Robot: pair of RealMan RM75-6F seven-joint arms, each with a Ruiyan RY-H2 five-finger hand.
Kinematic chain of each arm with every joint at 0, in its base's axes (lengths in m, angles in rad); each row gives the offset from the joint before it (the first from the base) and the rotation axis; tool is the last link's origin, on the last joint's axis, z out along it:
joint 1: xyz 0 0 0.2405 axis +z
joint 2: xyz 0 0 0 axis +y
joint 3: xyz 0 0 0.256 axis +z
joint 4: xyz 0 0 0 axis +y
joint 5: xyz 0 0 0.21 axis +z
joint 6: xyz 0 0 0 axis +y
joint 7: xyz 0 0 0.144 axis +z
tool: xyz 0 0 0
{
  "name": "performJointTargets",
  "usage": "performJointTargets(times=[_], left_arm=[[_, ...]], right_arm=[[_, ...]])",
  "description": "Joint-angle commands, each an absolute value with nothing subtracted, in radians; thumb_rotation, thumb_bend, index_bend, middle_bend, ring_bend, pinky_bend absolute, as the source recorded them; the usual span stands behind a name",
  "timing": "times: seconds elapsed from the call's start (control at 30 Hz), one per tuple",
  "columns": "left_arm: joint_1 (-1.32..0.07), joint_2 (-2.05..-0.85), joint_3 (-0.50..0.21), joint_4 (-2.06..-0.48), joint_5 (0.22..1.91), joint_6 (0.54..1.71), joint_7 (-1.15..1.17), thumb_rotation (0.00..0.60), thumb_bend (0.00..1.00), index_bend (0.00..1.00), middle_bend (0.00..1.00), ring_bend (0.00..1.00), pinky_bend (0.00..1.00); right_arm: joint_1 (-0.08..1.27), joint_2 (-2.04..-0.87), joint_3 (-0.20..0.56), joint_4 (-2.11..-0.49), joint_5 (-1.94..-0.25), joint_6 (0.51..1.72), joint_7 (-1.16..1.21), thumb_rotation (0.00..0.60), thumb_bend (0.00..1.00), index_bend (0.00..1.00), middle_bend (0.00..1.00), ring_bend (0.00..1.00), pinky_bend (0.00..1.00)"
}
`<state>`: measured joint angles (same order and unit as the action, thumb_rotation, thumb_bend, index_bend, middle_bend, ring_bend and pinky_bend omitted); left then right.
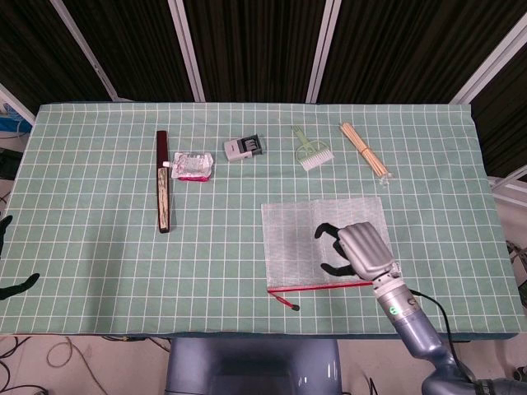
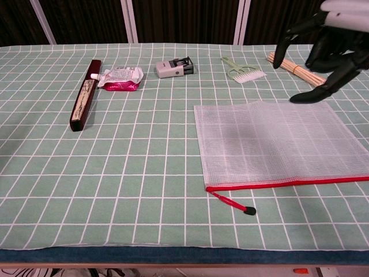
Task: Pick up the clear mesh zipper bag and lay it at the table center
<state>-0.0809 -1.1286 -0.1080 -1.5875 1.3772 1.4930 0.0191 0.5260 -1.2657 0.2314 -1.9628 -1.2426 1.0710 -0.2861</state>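
The clear mesh zipper bag [image 1: 292,239] [image 2: 271,144] lies flat on the green checked cloth, right of the table's middle. Its red zipper edge [image 2: 288,183] faces the front, and the pull tab [image 2: 236,206] trails from the left end toward the front right. My right hand [image 1: 354,247] [image 2: 326,43] hovers above the bag's right half with its dark fingers spread and nothing in them; the chest view shows it well above the cloth. Only the fingertips of my left hand [image 1: 10,280] show at the far left edge of the head view, apart and holding nothing.
Along the back lie a dark long box [image 1: 164,181] [image 2: 85,95], a pink pouch [image 1: 191,166], a small grey device [image 1: 244,147], a green brush [image 1: 310,150] and a bundle of wooden sticks [image 1: 364,149] [image 2: 297,71].
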Motion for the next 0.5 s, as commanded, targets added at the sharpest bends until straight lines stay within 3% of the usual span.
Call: performJointTargets(times=[0.03, 0.5], left_arm=[[-0.082, -1.128, -0.109, -1.587, 1.374, 1.490, 0.020, 0.600, 0.05, 0.00, 0.00, 0.00, 0.00], [-0.087, -1.130, -0.109, -1.582, 1.370, 1.479, 0.027, 0.600, 0.05, 0.00, 0.00, 0.00, 0.00]], right_arm=[[0.569, -1.333, 0.216, -1.968, -1.175, 1.043, -0.355, 0.600, 0.27, 0.47, 1.00, 1.00, 0.95], [0.611, -1.513, 0.133, -1.907, -1.023, 1.054, -0.501, 0.600, 0.31, 0.52, 1.00, 1.00, 0.96]])
